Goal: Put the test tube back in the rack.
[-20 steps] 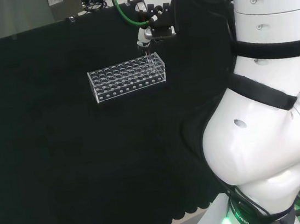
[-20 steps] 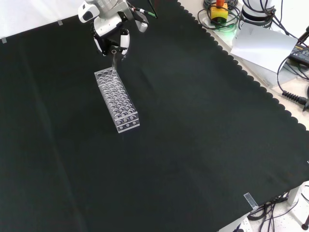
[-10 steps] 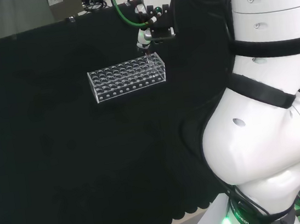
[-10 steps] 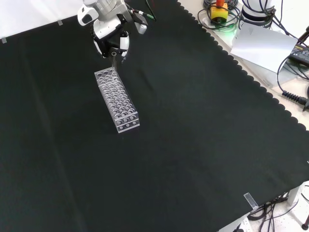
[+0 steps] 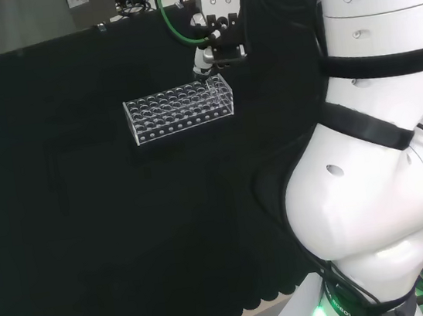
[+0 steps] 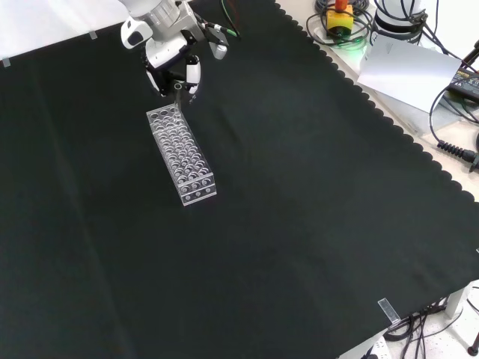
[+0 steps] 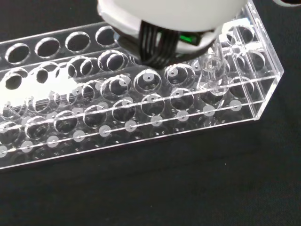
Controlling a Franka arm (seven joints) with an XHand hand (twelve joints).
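A clear plastic rack [image 5: 179, 109] with many holes lies on the black cloth; in the front view the rack [image 6: 183, 157] runs away from the hand. The hand [image 5: 213, 45] hangs over the rack's right end in the head view. In the front view the hand [image 6: 174, 61] has its fingers curled round the top of a clear test tube [image 6: 179, 97]. The tube stands upright. In the wrist view the test tube [image 7: 214, 70] has its lower end at a hole near the end of the rack [image 7: 141, 117], under the blurred white hand [image 7: 178, 14].
The arm's white links [image 5: 381, 143] stand at the head view's right. Cables, a yellow and red button box [image 6: 340, 16] and a white sheet [image 6: 408, 71] lie beyond the cloth's scalloped edge in the front view. A strip of tape [image 6: 387, 309] sits near the cloth's front corner.
The hand has sunk a little over the rack's end, with the tube still between its fingers. The rack has not moved.
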